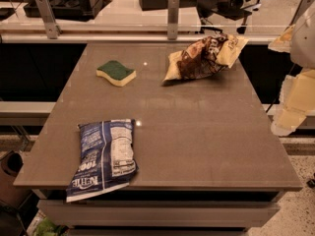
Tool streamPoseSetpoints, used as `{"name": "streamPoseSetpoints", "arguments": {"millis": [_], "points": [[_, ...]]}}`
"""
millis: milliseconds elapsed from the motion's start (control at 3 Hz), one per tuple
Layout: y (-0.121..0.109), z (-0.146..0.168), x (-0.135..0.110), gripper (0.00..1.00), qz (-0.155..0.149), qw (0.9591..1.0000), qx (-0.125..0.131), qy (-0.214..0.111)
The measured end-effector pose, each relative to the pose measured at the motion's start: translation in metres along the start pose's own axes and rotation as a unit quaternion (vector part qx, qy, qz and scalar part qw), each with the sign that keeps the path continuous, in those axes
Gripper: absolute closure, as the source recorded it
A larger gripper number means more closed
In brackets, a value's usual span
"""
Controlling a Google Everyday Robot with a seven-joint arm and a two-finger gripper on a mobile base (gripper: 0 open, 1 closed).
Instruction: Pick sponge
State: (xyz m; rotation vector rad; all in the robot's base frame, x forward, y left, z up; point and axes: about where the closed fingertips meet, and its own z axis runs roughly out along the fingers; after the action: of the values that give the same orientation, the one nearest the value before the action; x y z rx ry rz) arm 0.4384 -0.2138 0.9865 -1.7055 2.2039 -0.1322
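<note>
The sponge lies flat on the far left part of the grey table, with its dark green top up over pale yellow foam. My gripper hangs at the right edge of the view, beyond the table's right side and above floor level. It is far to the right of the sponge and touches nothing on the table.
A brown and cream snack bag lies crumpled at the far right of the table. A blue snack bag lies at the near left and overhangs the front edge. A glass railing with metal posts runs behind the table.
</note>
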Motion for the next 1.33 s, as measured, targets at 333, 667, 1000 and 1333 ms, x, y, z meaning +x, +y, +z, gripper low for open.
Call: {"name": "streamPoseSetpoints", "arguments": {"millis": [333, 667, 1000, 1333], "points": [[0.000, 0.000, 0.000, 0.00, 0.000, 1.0000, 0.000, 0.000], [-0.004, 0.003, -0.002, 0.00, 0.040, 0.9987, 0.003, -0.032], [-0.015, 0.015, -0.022, 0.00, 0.110, 0.9888, 0.004, -0.100], [-0.023, 0.027, -0.047, 0.00, 0.180, 0.9682, 0.012, -0.174]]}}
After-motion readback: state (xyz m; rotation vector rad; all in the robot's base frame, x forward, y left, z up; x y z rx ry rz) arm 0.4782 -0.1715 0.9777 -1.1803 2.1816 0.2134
